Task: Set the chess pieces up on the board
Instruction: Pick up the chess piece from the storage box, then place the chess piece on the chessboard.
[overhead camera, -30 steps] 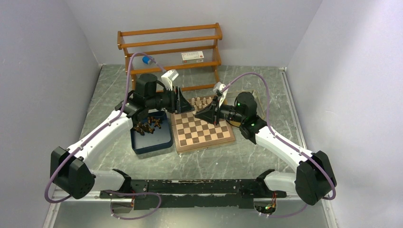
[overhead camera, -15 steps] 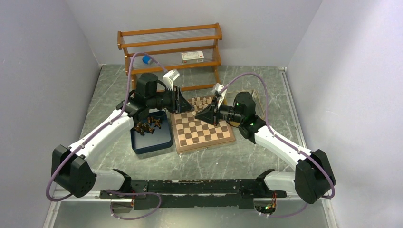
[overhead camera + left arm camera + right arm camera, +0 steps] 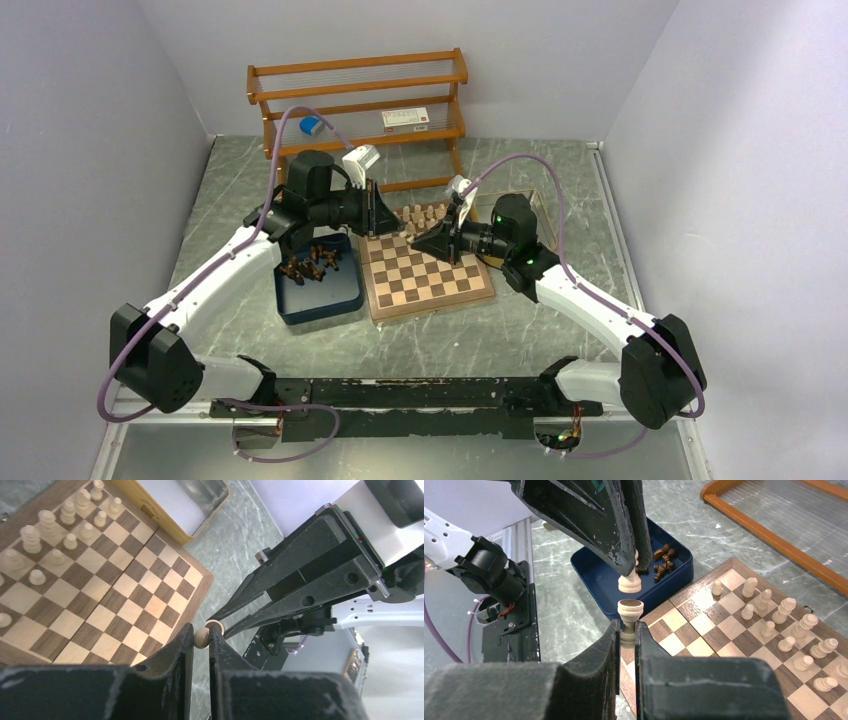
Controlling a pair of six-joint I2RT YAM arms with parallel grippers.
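- Far left: a navy-blue rectangular tray [image 3: 322, 302] sits just beside the board's left edge. Dark brown chessmen [image 3: 310, 266] lie loose in it. I judge them stock waiting their turn.
- Left gripper [image 3: 201, 633]: the fingers are closed on a small cream turned chessman [image 3: 629, 583], pinched at its rounded head. Its long axis runs in line with the fingers. The flared base leads outward, toward the other arm.
- Right gripper [image 3: 626, 628]: it is clamped on the stem of a second cream chessman [image 3: 630, 608]. The flat round base leads, and the axis is again in line with the fingers.
- The two bases face each other on one line. The right wrist view shows a small gap between them. In the left wrist view they look to be touching, so I can't settle it.
- Both pieces hang in the air over the far-left part of the square wooden chessboard with dark and tan checks [image 3: 432, 285]. Neither is on a square.
- From above, both sets of fingers run near level, so I judge the pieces are lying over rather than upright.
- Gripping at head and stem leaves the bases free to land, which I take as the reason for these holds.
- Whether this nose-to-nose meeting is a handover or two separate placings, I cannot tell.
- Further right: upright cream chessmen [image 3: 783, 611] fill the far ranks.
- Past the board's far right corner is a yellow-rimmed tray [image 3: 167, 521].
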